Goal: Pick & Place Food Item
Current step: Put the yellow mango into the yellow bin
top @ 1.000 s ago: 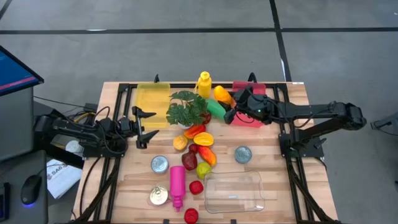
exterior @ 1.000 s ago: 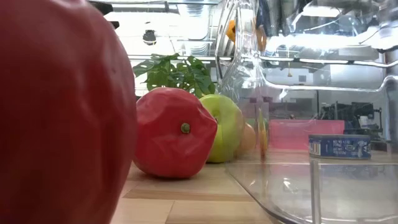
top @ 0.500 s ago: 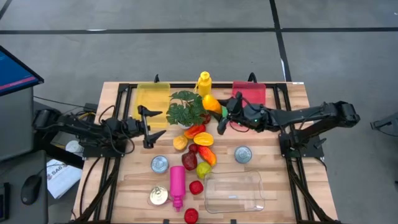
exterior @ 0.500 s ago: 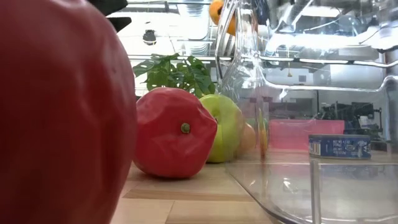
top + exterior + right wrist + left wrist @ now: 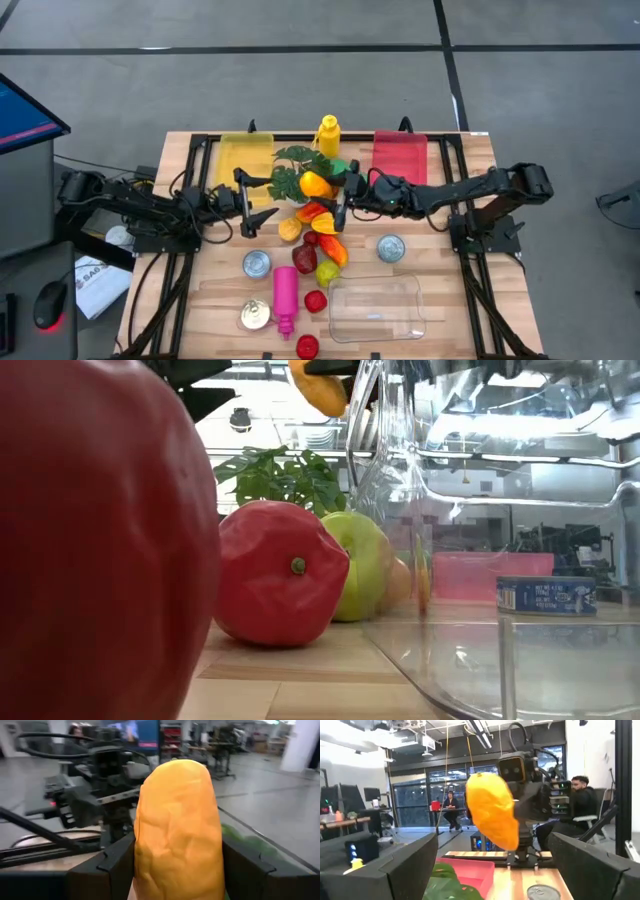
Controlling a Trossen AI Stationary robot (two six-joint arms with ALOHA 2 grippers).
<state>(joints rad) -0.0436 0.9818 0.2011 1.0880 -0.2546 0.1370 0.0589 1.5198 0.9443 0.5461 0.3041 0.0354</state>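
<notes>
An orange-yellow fruit (image 5: 316, 185) hangs in the air over the green plant (image 5: 293, 170), with my right gripper (image 5: 334, 195) shut on it. It fills the right wrist view (image 5: 177, 830) and shows at the top of the low view (image 5: 320, 385). My left gripper (image 5: 258, 197) stands open just to the fruit's left, pointing at it. In the left wrist view the fruit (image 5: 492, 810) floats ahead, between and beyond the two spread fingers (image 5: 410, 870), apart from them. My right gripper pinches the fruit between its two fingers (image 5: 107, 865), one on each of its opposite sides (image 5: 145, 855). The fingers come level from the table's right. The fruit is lifted clear of everything, and its free end (image 5: 310, 184) sticks out past the fingertips toward my left gripper.
Below lies a pile of toy food (image 5: 320, 240), with three cans (image 5: 390, 248) (image 5: 257, 264), a pink bottle (image 5: 285, 295) and a clear container (image 5: 378, 308) nearer. At the back are a yellow tray (image 5: 245, 160), a yellow bottle (image 5: 328, 135) and a red tray (image 5: 400, 155). People sit in the room beyond.
My right gripper has carried the fruit from near the red tray toward the table's left, sinking a little and tipping to level. My left gripper has moved toward the table's right, toward the fruit, staying open.
</notes>
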